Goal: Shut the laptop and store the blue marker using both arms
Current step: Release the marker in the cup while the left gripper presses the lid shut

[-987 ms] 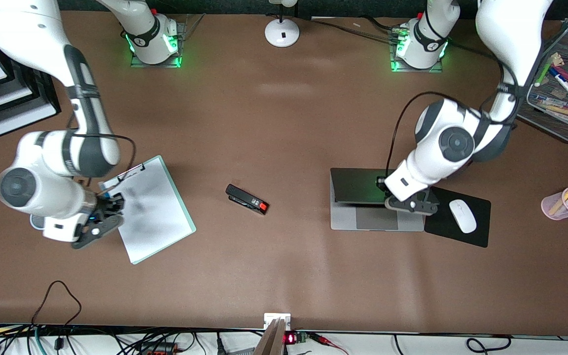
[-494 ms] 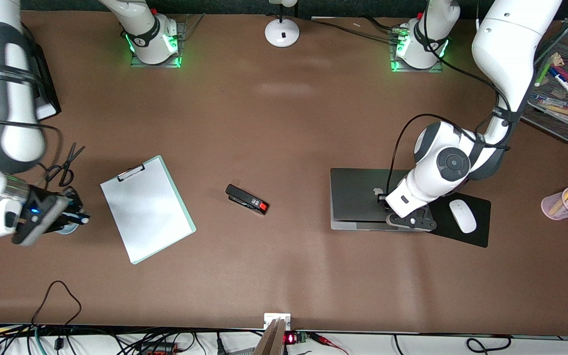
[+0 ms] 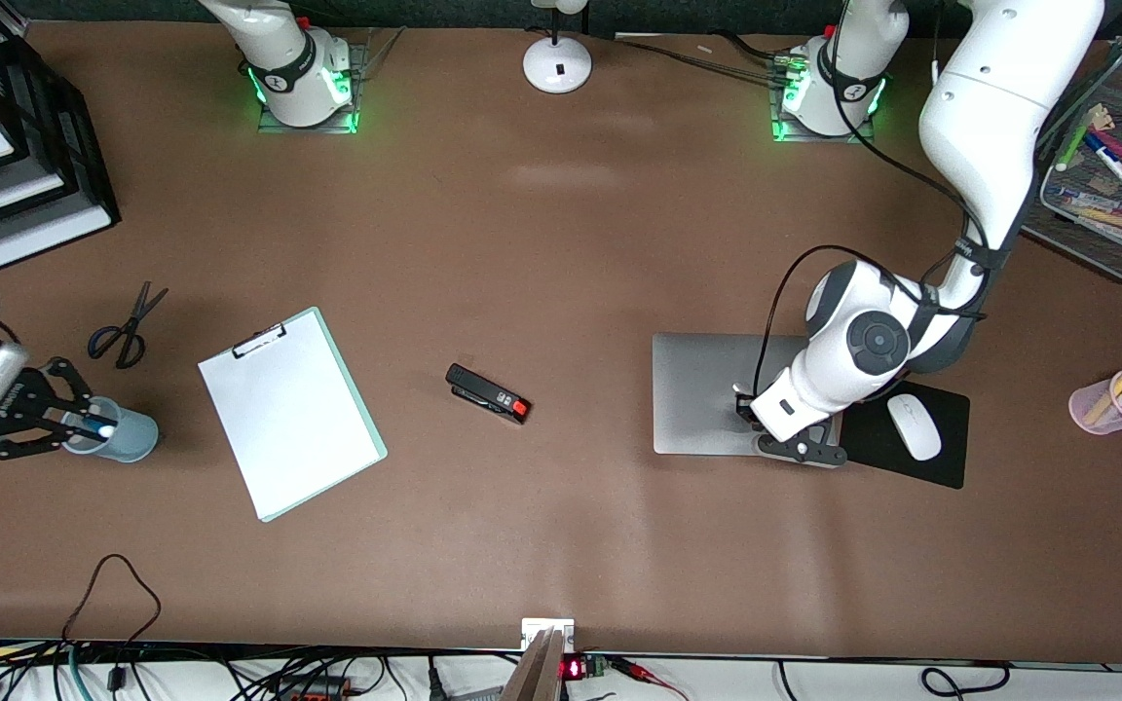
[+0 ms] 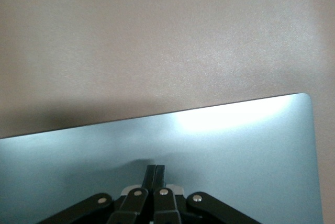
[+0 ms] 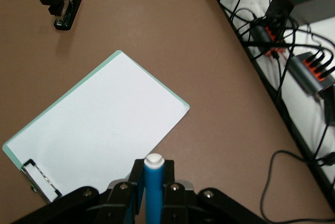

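Note:
The laptop (image 3: 697,389) lies closed and flat, its silver-grey lid up; the lid fills the lower part of the left wrist view (image 4: 235,156). My left gripper (image 3: 785,443) is shut, its fingertips together on the lid near the edge closest to the front camera, and shows in its own wrist view (image 4: 155,170). My right gripper (image 3: 64,425) is shut on the blue marker (image 3: 89,426) at the right arm's end of the table. It holds the marker's pale tip over the rim of a grey-blue cup (image 3: 132,440). The right wrist view shows the marker (image 5: 153,187) upright between the fingers (image 5: 137,177).
A white clipboard (image 3: 288,414) and a black-and-red stapler (image 3: 488,393) lie mid-table. Scissors (image 3: 123,326) lie beside the cup. A white mouse (image 3: 914,425) sits on a black pad (image 3: 946,467) beside the laptop. A pink pen cup (image 3: 1111,404) and mesh tray (image 3: 1106,224) stand at the left arm's end.
The laptop lid has gone from partly open to fully shut under my left gripper. My right gripper has swung from the clipboard's edge to the grey-blue cup with the marker.

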`<state>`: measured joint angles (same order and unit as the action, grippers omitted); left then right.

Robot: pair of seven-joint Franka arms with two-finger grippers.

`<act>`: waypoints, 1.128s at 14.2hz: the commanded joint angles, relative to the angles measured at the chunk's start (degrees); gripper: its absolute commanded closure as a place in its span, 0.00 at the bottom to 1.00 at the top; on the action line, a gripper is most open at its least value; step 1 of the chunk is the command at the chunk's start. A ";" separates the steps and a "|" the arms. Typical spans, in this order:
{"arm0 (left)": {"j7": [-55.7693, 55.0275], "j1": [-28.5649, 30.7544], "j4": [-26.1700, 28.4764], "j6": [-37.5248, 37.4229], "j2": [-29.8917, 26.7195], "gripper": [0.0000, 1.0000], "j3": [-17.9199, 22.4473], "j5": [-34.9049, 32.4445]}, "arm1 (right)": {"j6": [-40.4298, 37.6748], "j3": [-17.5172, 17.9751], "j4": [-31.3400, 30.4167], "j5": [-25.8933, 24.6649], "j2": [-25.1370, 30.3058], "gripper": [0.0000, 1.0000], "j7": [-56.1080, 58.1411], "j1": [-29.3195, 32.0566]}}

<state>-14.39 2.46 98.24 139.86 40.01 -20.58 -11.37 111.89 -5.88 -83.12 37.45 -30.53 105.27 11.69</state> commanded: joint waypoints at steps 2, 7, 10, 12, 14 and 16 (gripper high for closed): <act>-0.11 -0.35 -2.18 2.17 3.23 1.00 0.28 -1.72 | -6.57 0.70 0.59 7.18 -1.37 1.00 12.30 5.09; -0.11 -0.09 -2.18 2.35 3.58 1.00 0.28 -2.16 | -8.87 0.87 0.59 10.44 -4.97 1.00 21.10 9.75; -0.11 0.35 -2.00 2.18 3.58 1.00 0.37 -2.25 | -9.58 0.96 0.59 12.89 -6.47 0.99 22.42 10.98; -0.20 0.44 -2.09 1.39 2.97 1.00 0.28 -2.16 | -9.93 0.96 0.59 15.53 -7.96 0.94 24.53 11.25; -0.20 0.62 -2.18 -3.15 0.00 0.99 0.02 -2.16 | -10.02 0.96 0.68 16.16 -8.14 0.88 24.63 11.69; -0.20 0.70 -2.35 -10.63 -4.13 0.99 -0.33 -1.37 | -9.93 0.87 0.77 16.25 -8.14 0.45 23.67 11.69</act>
<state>-14.38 2.84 95.82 135.88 40.88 -20.40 -11.50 103.04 -5.86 -83.25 52.28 -38.50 128.60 22.20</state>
